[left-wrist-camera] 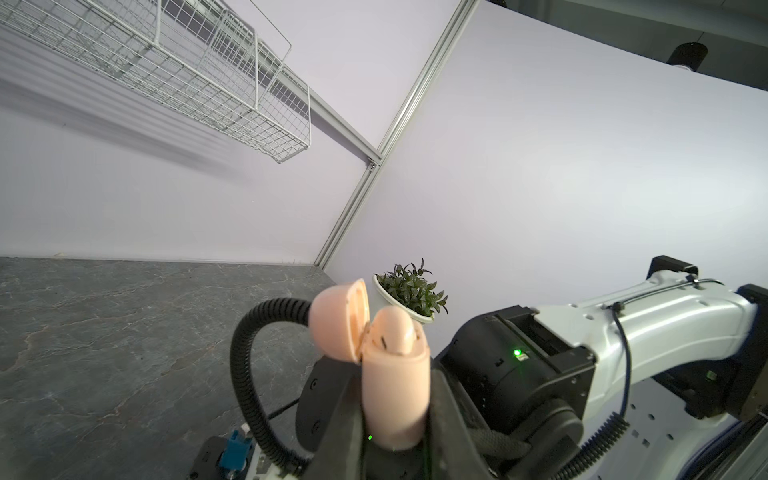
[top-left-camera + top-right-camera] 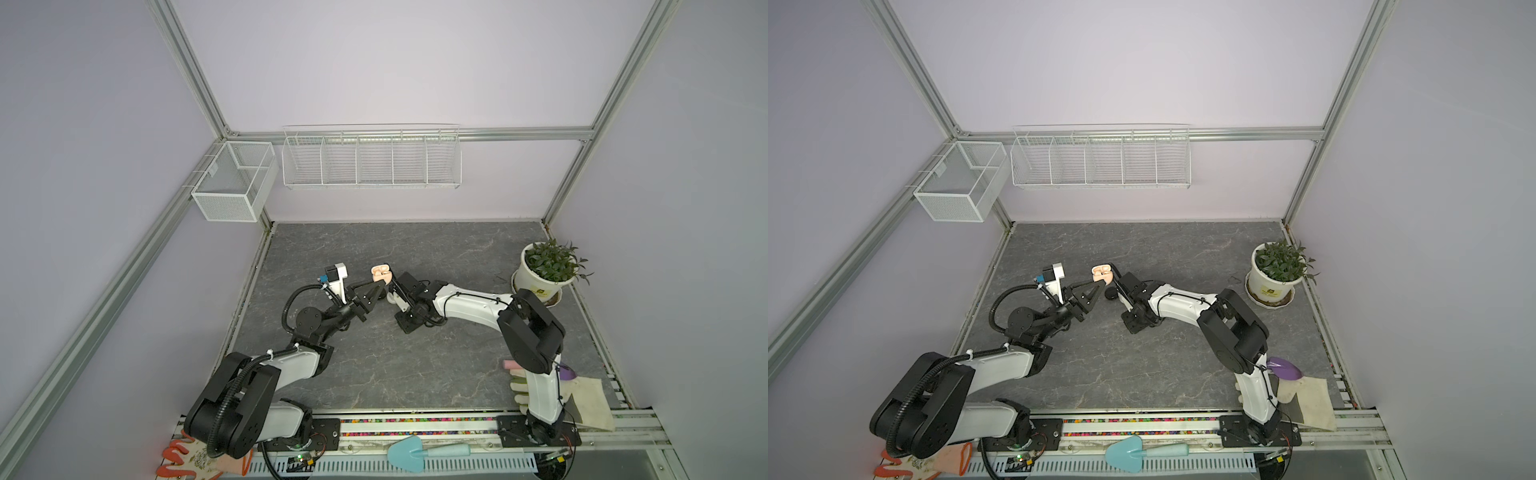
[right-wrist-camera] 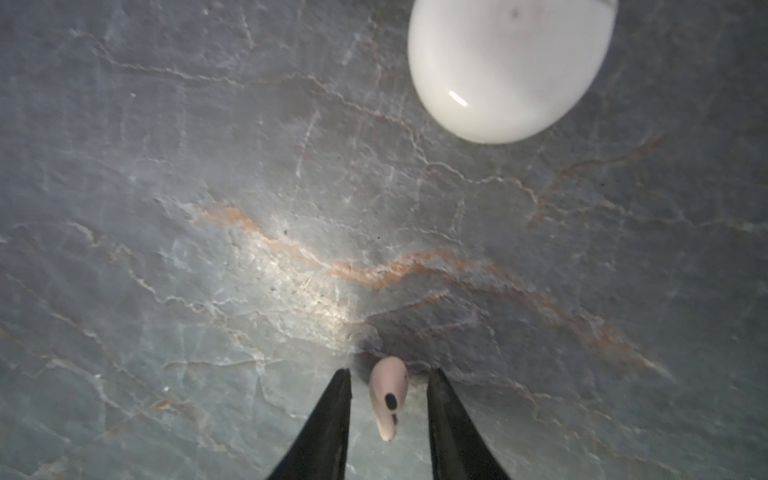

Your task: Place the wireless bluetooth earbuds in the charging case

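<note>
My left gripper (image 1: pixel 395 399) is shut on a pale pink charging case (image 1: pixel 395 386) and holds it upright above the table. The lid (image 1: pixel 338 320) is hinged open and one pink earbud (image 1: pixel 397 328) sits in the case. In both top views the case (image 2: pixel 380 272) (image 2: pixel 1101 272) is at mid-table, at the tip of the left gripper (image 2: pixel 380 286). The right gripper (image 2: pixel 395 291) points down just to its right. In the right wrist view, a second pale pink earbud (image 3: pixel 388 395) lies on the slate between the open fingers of the right gripper (image 3: pixel 388 374), with a gap on each side.
A closed white egg-shaped case (image 3: pixel 509 66) lies on the table ahead of the right gripper. A potted plant (image 2: pixel 548 266) stands at the right edge. Wire baskets (image 2: pixel 372 160) hang on the back wall. A teal trowel (image 2: pixel 409 453), a purple trowel (image 2: pixel 1285 370) and a cloth lie at the front.
</note>
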You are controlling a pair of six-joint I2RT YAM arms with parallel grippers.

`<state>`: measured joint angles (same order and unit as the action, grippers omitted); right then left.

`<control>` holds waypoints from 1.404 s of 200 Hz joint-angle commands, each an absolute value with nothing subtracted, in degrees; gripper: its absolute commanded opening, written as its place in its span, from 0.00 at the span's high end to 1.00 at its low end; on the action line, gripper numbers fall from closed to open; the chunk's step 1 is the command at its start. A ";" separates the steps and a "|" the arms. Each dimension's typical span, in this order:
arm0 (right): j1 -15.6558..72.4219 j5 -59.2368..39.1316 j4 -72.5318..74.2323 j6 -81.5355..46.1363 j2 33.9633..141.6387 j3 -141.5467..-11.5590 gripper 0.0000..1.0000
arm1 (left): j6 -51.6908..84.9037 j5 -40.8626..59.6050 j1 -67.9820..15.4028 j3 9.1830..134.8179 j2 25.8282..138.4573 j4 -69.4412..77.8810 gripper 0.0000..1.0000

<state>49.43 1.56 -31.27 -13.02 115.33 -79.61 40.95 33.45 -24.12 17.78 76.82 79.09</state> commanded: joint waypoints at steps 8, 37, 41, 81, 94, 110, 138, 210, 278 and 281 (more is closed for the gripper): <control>50.22 2.38 -32.06 -12.29 116.61 -80.47 0.69 | 41.48 33.99 -24.11 17.58 76.06 81.12 1.00; 50.52 2.37 -31.68 -12.68 117.02 -80.47 0.71 | 41.42 34.00 -24.11 17.50 75.94 81.12 1.00; 50.45 2.42 -31.58 -12.66 117.11 -80.52 0.71 | 41.44 34.01 -24.03 17.49 75.99 81.10 1.00; 50.45 2.40 -31.57 -12.84 118.17 -81.03 0.73 | 41.36 34.01 -24.11 17.41 75.87 81.12 1.00; 50.45 2.29 -31.58 -13.01 118.37 -81.10 0.74 | 41.31 34.01 -24.12 17.39 75.87 81.12 1.00; 50.45 2.20 -31.71 -13.01 118.30 -81.01 0.75 | 41.33 34.00 -23.99 17.40 75.91 81.13 1.00; 50.45 2.55 -31.73 -13.23 117.77 -80.70 0.76 | 41.36 34.01 -24.10 17.49 76.02 81.12 1.00; 50.32 2.24 -30.95 -14.26 115.82 -79.58 0.80 | 41.56 34.08 -24.00 17.58 76.26 81.12 1.00; 48.80 0.73 -28.55 -15.86 112.30 -76.73 0.81 | 42.54 34.15 -24.00 18.52 76.25 81.12 1.00; 48.74 0.63 -28.42 -15.90 112.18 -76.61 0.80 | 42.59 34.18 -24.04 18.54 76.23 81.12 1.00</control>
